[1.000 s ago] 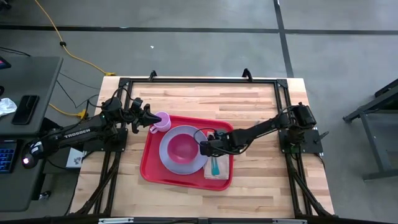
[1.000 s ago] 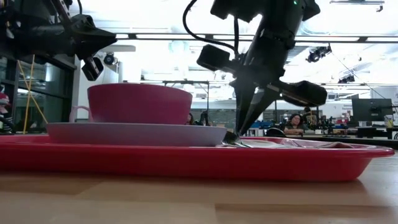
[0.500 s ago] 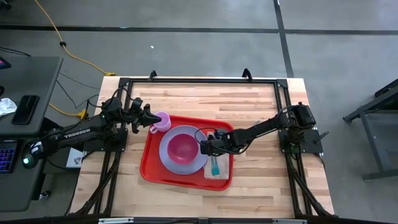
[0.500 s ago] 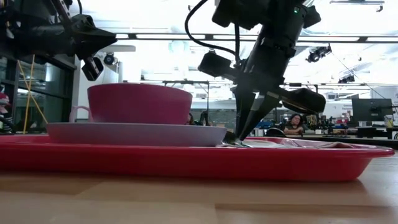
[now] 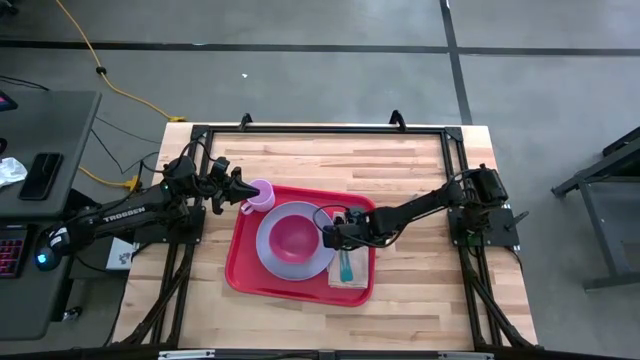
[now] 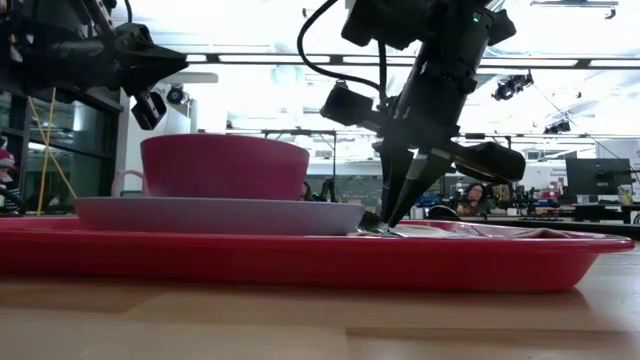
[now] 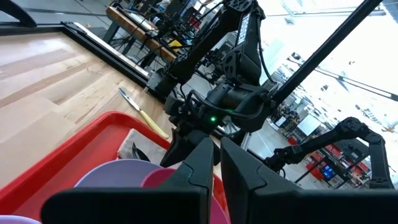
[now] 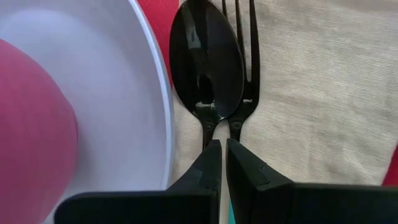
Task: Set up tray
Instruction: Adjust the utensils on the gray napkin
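Tray (image 5: 243, 268) beneath right gripper (image 5: 328, 238)

There is one red tray (image 5: 240, 270), one plate (image 5: 268, 252), one bowl (image 5: 294, 236) and one cup (image 5: 261, 194). One spoon (image 8: 206, 62), one fork (image 8: 247, 59), one napkin (image 8: 311, 93).

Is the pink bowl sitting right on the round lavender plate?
Touching. The low view shows the pink bowl resting directly on the round lavender plate, no gap between them.

A yellow cable (image 5: 95, 60) is trailing across the grey concrete floor (image 5: 300, 25) beside a dark side desk (image 5: 45, 200). Ceiling lights (image 6: 560, 62) are glowing over distant workstations where a person (image 6: 476, 197) is sitting.
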